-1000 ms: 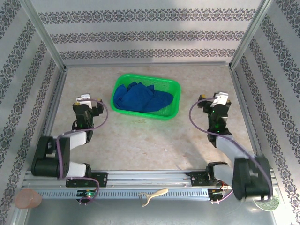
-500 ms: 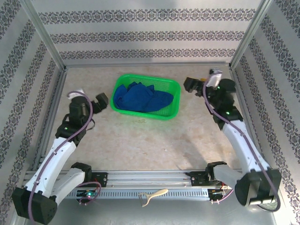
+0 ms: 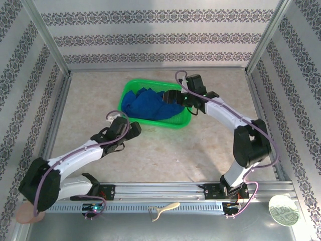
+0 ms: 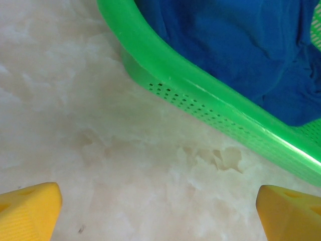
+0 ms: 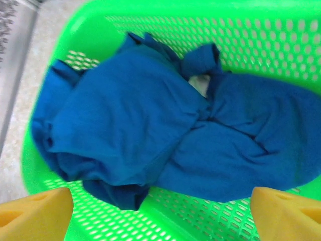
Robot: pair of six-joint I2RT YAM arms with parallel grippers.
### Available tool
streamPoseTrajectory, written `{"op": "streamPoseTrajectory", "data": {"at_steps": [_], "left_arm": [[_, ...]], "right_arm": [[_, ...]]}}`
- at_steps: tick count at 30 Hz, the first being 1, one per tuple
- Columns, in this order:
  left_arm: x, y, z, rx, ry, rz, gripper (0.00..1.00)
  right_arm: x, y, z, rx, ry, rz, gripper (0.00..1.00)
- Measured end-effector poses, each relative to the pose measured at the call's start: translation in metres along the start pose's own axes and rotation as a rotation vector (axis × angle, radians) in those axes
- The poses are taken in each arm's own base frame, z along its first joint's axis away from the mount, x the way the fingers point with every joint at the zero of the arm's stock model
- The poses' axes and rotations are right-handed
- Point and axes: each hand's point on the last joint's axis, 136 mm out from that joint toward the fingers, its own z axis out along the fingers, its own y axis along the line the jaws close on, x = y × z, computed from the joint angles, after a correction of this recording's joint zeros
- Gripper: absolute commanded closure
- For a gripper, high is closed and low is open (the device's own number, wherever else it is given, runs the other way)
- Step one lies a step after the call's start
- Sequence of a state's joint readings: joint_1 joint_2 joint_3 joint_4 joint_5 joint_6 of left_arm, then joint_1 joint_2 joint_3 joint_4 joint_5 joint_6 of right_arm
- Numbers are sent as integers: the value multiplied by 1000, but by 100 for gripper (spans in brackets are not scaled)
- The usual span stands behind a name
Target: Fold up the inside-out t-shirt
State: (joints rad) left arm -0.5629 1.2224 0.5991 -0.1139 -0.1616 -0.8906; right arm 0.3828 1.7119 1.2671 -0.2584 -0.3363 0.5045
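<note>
1. My right pincer hangs over the basket with its yellow fingers spread wide. Nothing is held between them.
2. My left pincer is also fully open and empty. It sits low over the table, just outside the basket's near-left corner, and its wrist camera looks along the basket's outer wall.
3. A second ago both arms were tucked back, one on each side of the basket and well away from it. Half a second ago they had lifted and were turned toward it. Now the right one has swung in over the basket's right half and the left one has reached up to its near wall.
4. I take this as the approach for a first pick. Neither pincer is touching cloth yet, so none of the folding has started.
5. The t-shirt is the only thing in the basket. It lies bunched in a blue heap across most of the floor, and the heap is thicker toward the basket's left end.
6. A small pale patch shows between the folds near the basket's far wall. I cannot tell whether it is a label or print.
7. The shirt must come out of the basket onto the table before it can be spread and folded.
</note>
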Motion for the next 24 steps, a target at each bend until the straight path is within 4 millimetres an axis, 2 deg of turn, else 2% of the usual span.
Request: {"op": "streamPoseTrajectory", "data": {"at_steps": [3,6,8,11,16,18,21,24], "left_arm": [[-9,-14,20,4,-18,16,1],[-22,-30,44,21,-38,19,1],[-32,-41,60,33,-44,21,1],[-46,-70,86,71,-21,45,1],[-76,-156,130,224,21,80,0],[-83,-179,138,274,23,89,0],[-86,-201,142,329,33,104,1],[-88,-213,137,365,42,120,1]], "right_arm": [[9,-19,13,64,25,51,5],[16,-34,15,119,21,85,4],[17,-43,15,148,4,103,2],[20,-61,4,202,-35,146,2],[32,-114,-47,338,-145,277,2],[38,-128,-69,385,-188,307,2],[32,-124,-98,404,-260,285,2],[3,-100,-129,382,-352,209,2]]}}
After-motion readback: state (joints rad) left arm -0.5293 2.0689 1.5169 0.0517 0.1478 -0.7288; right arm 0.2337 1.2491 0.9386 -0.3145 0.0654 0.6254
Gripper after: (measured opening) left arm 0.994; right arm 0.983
